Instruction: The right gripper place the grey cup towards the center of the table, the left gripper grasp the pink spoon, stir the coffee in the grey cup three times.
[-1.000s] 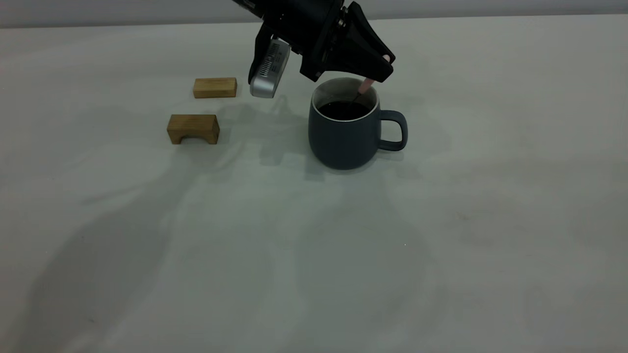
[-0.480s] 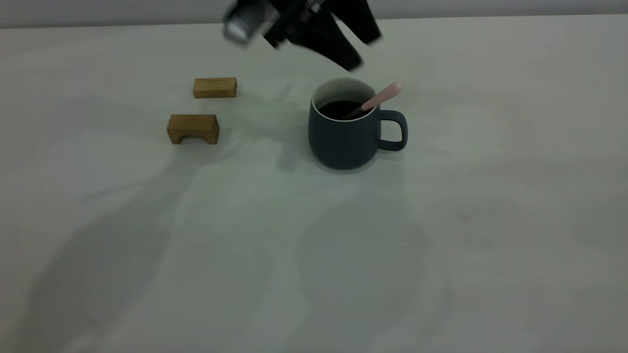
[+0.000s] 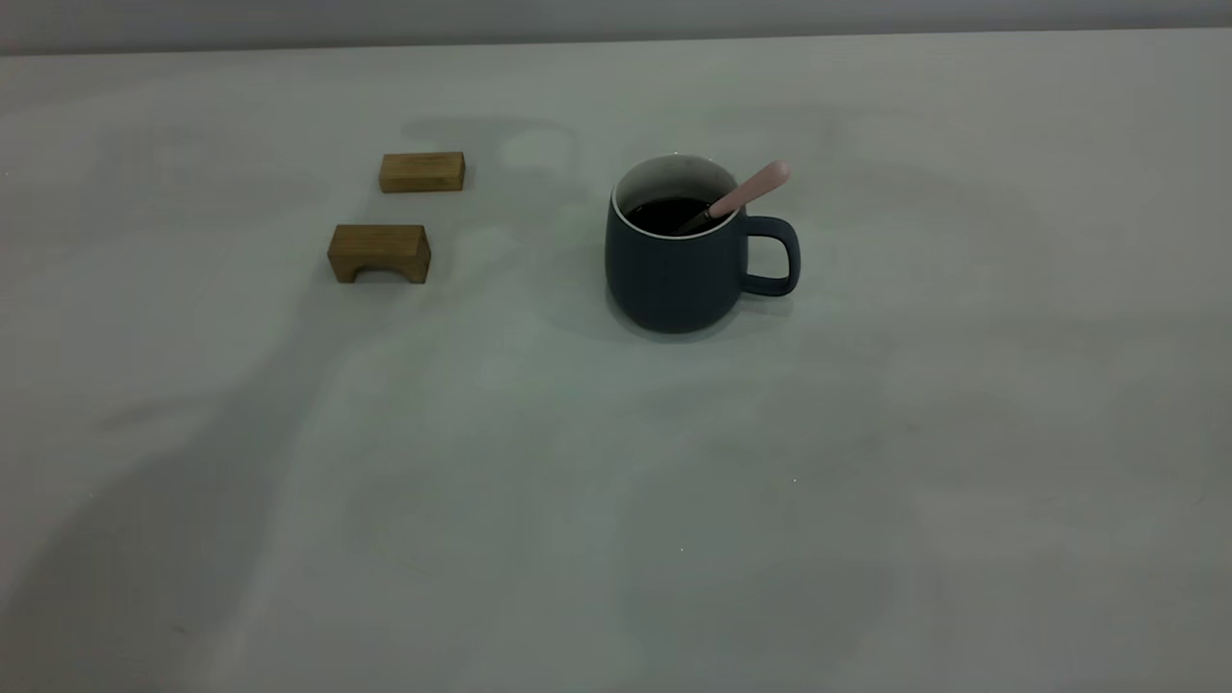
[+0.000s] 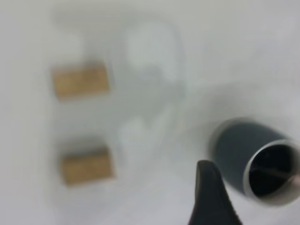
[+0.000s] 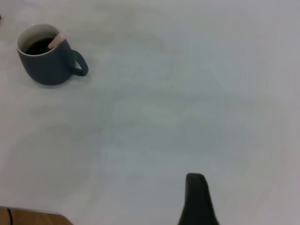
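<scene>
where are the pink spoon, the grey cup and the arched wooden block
pink spoon (image 3: 753,189), exterior view, on its pink handle
grey cup (image 3: 674,279), exterior view, on its outer wall
arched wooden block (image 3: 378,245), exterior view, on its front face above the arch

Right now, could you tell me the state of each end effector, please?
Left end effector: holding nothing, well above the table; open or shut cannot be told.
Right end effector: holding nothing, away from the grey cup; cannot be told.

Dim, even light left soft broad shadows across the table (image 3: 616,500); the left wrist view was heavily blurred.
</scene>
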